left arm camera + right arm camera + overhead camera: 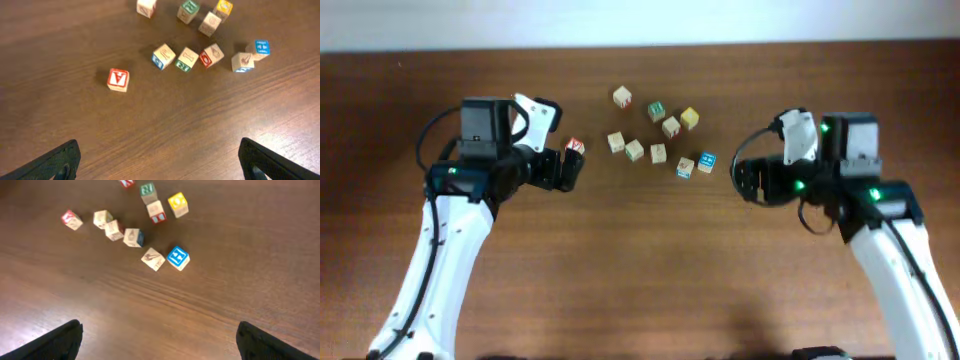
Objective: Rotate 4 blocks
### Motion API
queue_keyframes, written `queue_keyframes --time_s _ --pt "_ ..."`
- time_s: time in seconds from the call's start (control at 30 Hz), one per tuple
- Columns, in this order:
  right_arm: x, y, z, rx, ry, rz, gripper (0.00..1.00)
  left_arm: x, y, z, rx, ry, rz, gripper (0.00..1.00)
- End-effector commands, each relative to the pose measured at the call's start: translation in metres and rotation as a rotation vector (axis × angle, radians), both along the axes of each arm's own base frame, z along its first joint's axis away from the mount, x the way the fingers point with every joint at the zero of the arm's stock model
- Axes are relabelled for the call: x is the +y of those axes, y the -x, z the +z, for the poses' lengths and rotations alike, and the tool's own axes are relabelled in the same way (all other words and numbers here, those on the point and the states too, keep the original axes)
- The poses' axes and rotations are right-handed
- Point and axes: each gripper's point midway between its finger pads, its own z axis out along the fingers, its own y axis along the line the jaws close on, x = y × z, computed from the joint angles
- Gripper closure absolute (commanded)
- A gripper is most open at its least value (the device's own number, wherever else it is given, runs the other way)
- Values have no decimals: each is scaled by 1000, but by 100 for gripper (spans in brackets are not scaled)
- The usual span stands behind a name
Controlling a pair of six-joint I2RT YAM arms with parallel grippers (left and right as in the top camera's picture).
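The left gripper [159,161] has its two black fingers wide apart and holds nothing. Just past it, a small wooden cube with a red letter face [118,79] sits alone. The right gripper [159,339] is wide apart too, and empty. Nearest it is a small wooden cube with a blue face [178,257], right beside a pale beige wooden cube [153,259]. More pale wooden picture cubes [635,150] lie in a loose row at the upper middle of the brown wooden table [640,280]. A green-faced cube [657,110] and a yellow-faced cube [690,118] sit above the row.
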Motion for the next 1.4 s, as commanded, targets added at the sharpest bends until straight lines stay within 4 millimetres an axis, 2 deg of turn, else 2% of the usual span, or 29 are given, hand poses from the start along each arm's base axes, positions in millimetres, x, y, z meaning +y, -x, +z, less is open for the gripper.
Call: queue_keyframes --time_s 0.0,0.07,0.13,0.17,0.2,0.23,0.27,0.3,0.37,0.4,0.43,0.5,0.57,0.67,0.7,0.77,0.83,0.87,0.9,0.93,1.0,1.03,1.07,1.1,1.17,1.2,1.23,1.3,1.37 --pt "10 -8 -25 108 -51 31 2 -22 0 -2 30 98 -98 1" --pt "17 -12 -29 119 -92 49 2 -26 1 0 32 118 -113 1" --pt "12 -22 -17 138 -140 -82 7 1 -12 -5 61 70 123 1" --pt "5 -35 -1 110 -146 -182 8 14 -22 7 43 48 226 1" --pt "5 -42 5 90 -116 -242 9 23 -33 20 34 24 279 1" --pt "13 -51 5 88 -74 -333 11 32 -49 24 46 -12 338 1" --pt "19 -59 -4 99 -44 -391 13 36 -61 20 70 -23 379 1" --pt "34 -70 -16 113 -45 -387 14 42 -68 13 83 -48 424 1" --pt "76 -98 -72 206 -10 -337 19 45 -71 -2 106 -94 461 1" --pt "87 -102 -94 235 4 -321 24 45 -71 -4 113 -96 460 1" --pt "100 -96 -124 305 16 -341 34 45 -69 -7 123 -100 460 1" --pt "110 -86 -165 398 42 -381 42 45 -69 -7 123 -100 460 1" --pt "110 -83 -182 431 61 -406 52 44 -69 -7 124 -100 459 1" --pt "98 -93 -186 365 131 -421 55 44 -69 -7 124 -100 459 1" --pt "101 -101 -183 321 145 -360 55 44 -69 -7 124 -100 459 1" --pt "102 -103 -185 312 143 -355 62 44 -69 -7 124 -100 459 1" --pt "101 -101 -196 334 158 -354 65 44 -69 -7 124 -100 459 1" --pt "101 -99 -196 338 162 -351 67 44 -69 -7 124 -100 459 1" --pt "98 -91 -189 357 176 -335 74 44 -69 -7 124 -100 459 1" --pt "97 -88 -175 345 184 -307 77 44 -69 -7 124 -100 458 1" --pt "91 -70 -120 319 173 -291 76 44 -69 -7 124 -100 458 1" --pt "88 -56 -101 324 180 -249 76 44 -69 -7 124 -100 459 1" --pt "81 -39 -96 367 207 -247 76 44 -69 -7 124 -100 458 1" --pt "71 -11 -120 488 268 -244 76 44 -69 -7 124 -100 458 1" --pt "68 -3 -149 502 272 -242 76 44 -69 -7 124 -100 458 1" --pt "65 3 -172 487 281 -211 76 44 -69 -7 124 -100 459 1" --pt "63 9 -183 494 287 -202 75 44 -69 -7 124 -100 459 1" --pt "63 14 -189 502 285 -183 75 44 -69 -7 124 -100 459 1" --pt "63 14 -189 501 285 -184 65 44 -69 -7 124 -100 459 1"
